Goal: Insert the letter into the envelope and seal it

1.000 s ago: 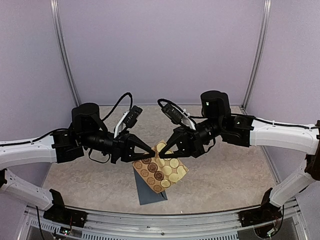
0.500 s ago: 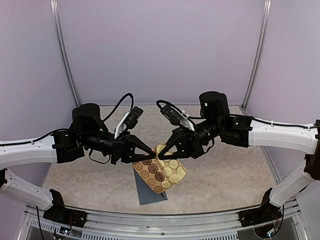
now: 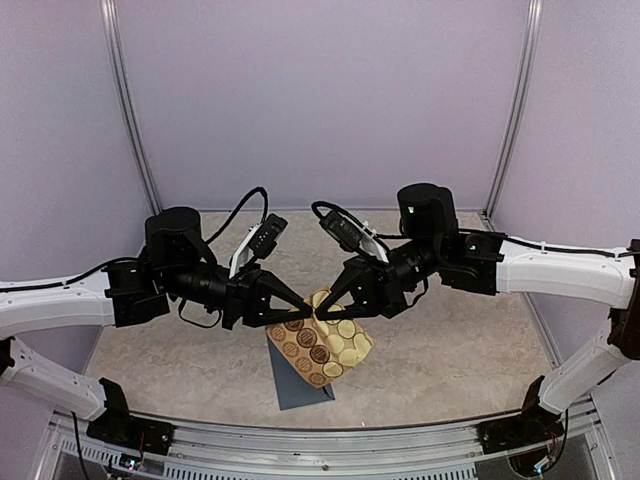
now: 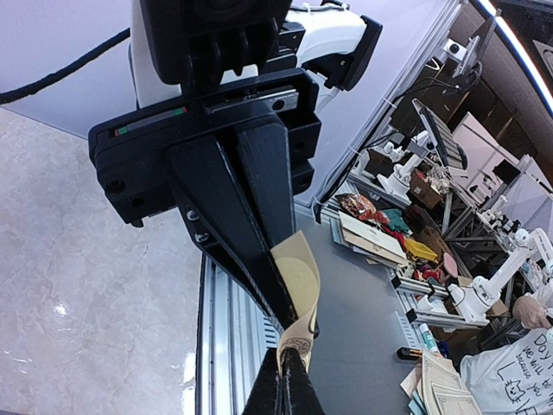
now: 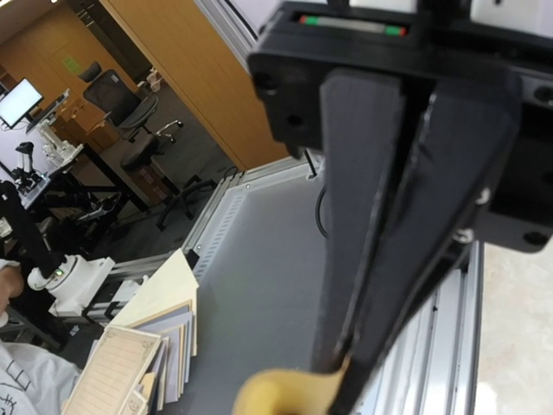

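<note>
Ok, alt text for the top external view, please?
The left claw and right claw meet tip to tip above the middle of the table. Both are shut on the upper edge of a tan sticker sheet, which hangs over a slate blue-grey envelope lying flat.

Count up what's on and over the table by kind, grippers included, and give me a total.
grippers: 2 (left gripper, right gripper)
sticker sheet: 1
envelope: 1
total: 4
</note>
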